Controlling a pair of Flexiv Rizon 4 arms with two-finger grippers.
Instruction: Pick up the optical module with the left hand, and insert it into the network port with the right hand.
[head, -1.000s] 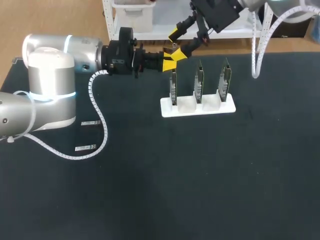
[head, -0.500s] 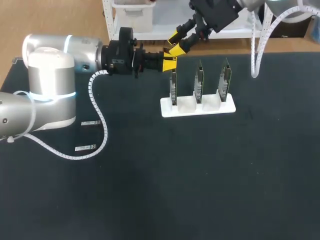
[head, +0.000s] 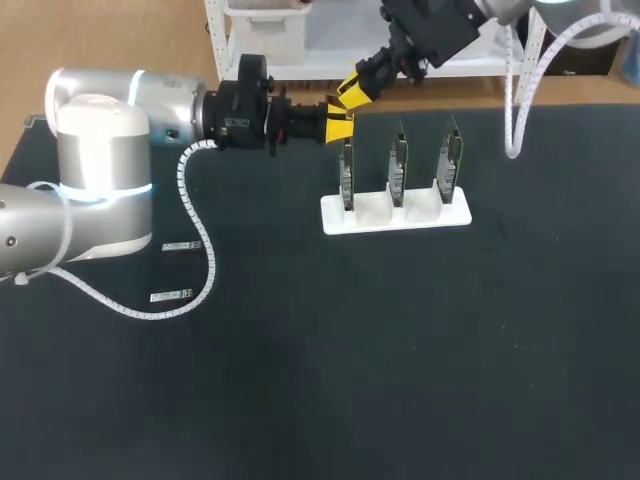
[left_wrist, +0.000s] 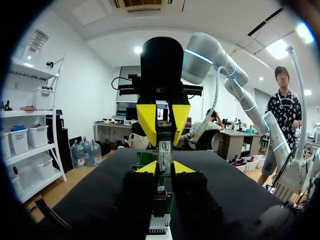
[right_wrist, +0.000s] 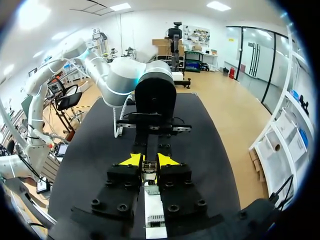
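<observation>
Silver arms (head: 100, 130), white ribbed cables (head: 200, 240), black end effectors (head: 338, 118), yellow tips (head: 340, 130)

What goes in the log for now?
phase: handover | left gripper: shut on module | right gripper: shut on module | boards: upright in stand

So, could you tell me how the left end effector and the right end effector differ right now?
The left end effector comes in level from the left; the right end effector slants down from the far right. The left one sits over the leftmost board in the white holder; the right one is beyond it. Both have yellow tips and look closed on the same optical module.
</observation>
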